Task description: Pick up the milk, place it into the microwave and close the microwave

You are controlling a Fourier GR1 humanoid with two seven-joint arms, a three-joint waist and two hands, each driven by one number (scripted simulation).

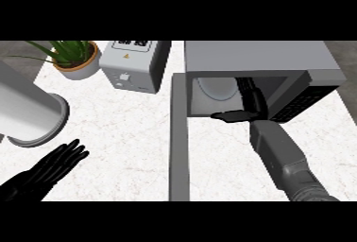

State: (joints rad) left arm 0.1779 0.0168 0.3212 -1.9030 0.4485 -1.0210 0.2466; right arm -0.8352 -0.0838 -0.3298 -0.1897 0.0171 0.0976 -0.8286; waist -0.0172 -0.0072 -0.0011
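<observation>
The microwave stands at the back right, its door swung open toward me along the left of the opening. My right hand reaches into the cavity with its fingers stretched inward and the thumb out to the left at the cavity's front edge; it is open. Beside it inside lies a pale round turntable plate. No milk carton shows anywhere; whether it sits behind the hand I cannot tell. My left hand rests open at the lower left, fingers straight.
A grey toaster stands left of the microwave, with a potted plant behind it at the far left. A large white cylinder lies at the left edge, just above my left hand.
</observation>
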